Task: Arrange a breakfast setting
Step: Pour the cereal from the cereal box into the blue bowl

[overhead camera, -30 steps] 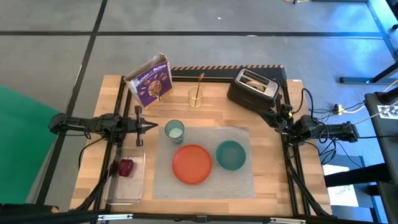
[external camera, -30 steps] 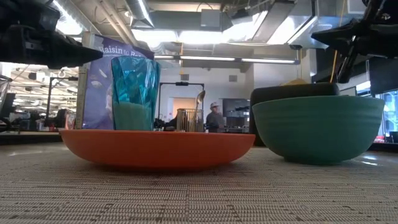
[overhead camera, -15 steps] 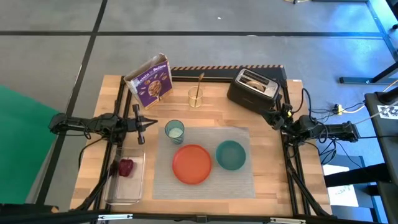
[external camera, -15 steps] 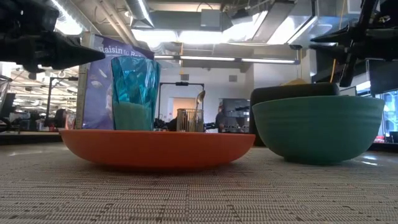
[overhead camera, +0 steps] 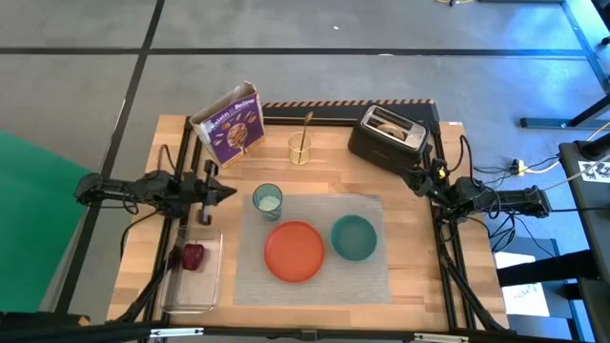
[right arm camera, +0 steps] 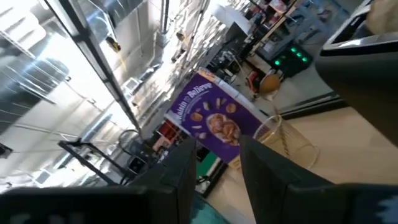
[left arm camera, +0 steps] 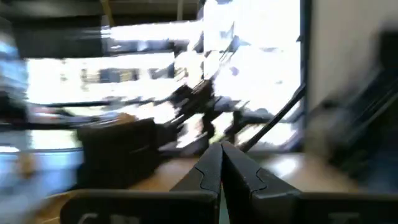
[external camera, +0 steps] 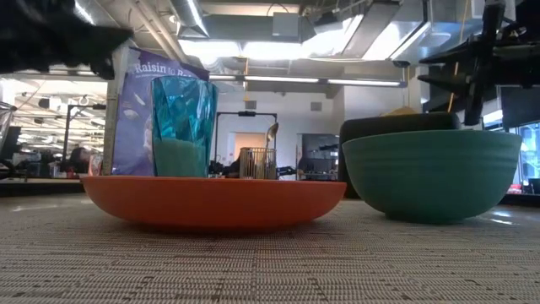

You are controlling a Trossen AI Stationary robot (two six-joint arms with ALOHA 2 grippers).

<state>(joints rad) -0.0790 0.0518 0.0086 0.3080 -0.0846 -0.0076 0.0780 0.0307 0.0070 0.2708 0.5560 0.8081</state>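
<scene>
The grey placemat [overhead camera: 367, 276] lies at the table's middle. On it stand the orange plate [overhead camera: 294, 252] and the teal bowl [overhead camera: 354, 237]; the pale blue cup [overhead camera: 268, 199] stands at its far left corner. The gold spoon [overhead camera: 305, 129] stands in a small glass. The bagel [overhead camera: 388, 121] sits in the black toaster [overhead camera: 381, 143]. The red fruit [overhead camera: 193, 256] lies in a clear tray. No brown cereal shows. My left gripper [overhead camera: 232, 191] is shut and empty, left of the cup. My right gripper [overhead camera: 413, 175] is open and empty, beside the toaster's near right corner.
The purple cereal box [overhead camera: 232, 124] stands at the far left of the table. The clear tray [overhead camera: 195, 272] lies at the near left edge. A black frame rail [overhead camera: 343, 107] runs along the far edge. Cables [overhead camera: 496, 171] hang off the right side.
My left gripper has risen a little, drawn slightly toward the table's left edge and turned about its own axis, staying shut. My right gripper has rolled and edged toward the toaster. Nothing on the table has moved.
</scene>
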